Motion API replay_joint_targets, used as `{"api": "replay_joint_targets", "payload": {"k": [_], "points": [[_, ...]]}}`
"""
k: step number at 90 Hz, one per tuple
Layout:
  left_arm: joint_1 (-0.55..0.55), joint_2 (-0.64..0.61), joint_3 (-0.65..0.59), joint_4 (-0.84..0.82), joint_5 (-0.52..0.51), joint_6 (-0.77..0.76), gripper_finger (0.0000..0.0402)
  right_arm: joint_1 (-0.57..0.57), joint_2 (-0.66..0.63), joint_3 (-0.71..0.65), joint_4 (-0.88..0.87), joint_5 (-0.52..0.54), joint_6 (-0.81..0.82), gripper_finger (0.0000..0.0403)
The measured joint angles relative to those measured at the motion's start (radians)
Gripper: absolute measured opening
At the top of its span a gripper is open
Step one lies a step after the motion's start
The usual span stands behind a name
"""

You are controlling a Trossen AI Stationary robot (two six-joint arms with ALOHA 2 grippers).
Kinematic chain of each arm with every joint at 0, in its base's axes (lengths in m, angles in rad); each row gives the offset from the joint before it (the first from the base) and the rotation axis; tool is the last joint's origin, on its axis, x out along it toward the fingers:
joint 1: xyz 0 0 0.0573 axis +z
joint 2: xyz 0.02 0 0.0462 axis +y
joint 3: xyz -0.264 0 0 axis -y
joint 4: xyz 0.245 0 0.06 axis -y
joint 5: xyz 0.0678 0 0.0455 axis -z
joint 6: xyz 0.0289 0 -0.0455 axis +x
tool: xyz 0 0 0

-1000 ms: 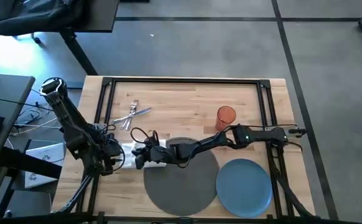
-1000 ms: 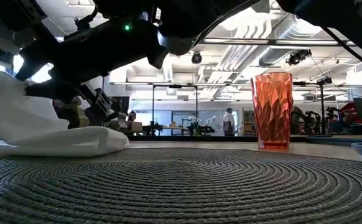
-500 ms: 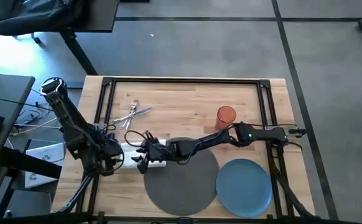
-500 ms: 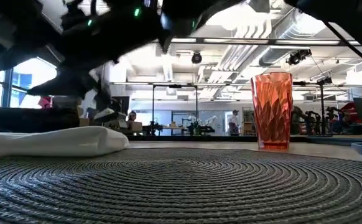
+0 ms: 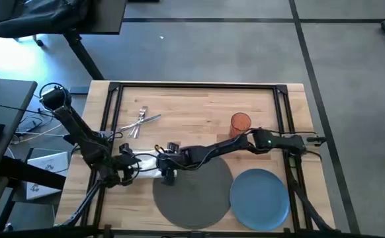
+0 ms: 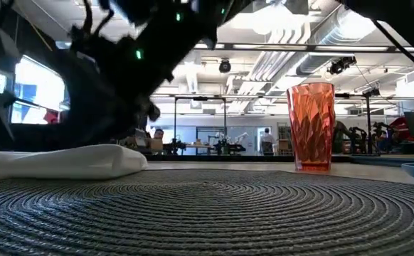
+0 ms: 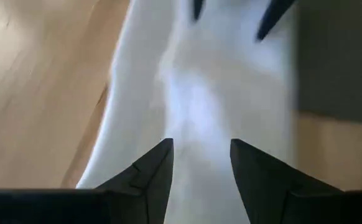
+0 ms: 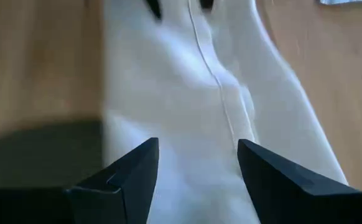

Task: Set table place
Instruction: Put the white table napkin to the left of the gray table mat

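Both jaws gape over the white napkin (image 5: 147, 163), seemingly overlapping the placemat (image 5: 194, 198) edge.

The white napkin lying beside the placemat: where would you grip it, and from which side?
The white napkin lies flat and folded on the table, left of the placemat. I would probably pinch a long folded edge from straight above, since it is too thin to take from the side. Both the left gripper and right gripper hang over it, jaws open.
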Motion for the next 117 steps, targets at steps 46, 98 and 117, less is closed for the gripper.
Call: {"api": "replay_joint_targets", "payload": {"k": [46,98,117], "points": [[-0.048,0.014,0.022,-0.080,0.024,-0.172,0.0146,0.002,0.009,0.041,-0.198,0.015,0.030,0.0165],[-0.011,0.058,-0.008,-0.032,-0.016,-0.103,0.0146,0.004,0.016,0.047,-0.211,0.011,0.034,0.0165],[-0.022,0.059,-0.032,-0.058,0.063,-0.180,0.0146,0.010,0.010,0.040,-0.236,0.014,0.049,0.0165]]}}
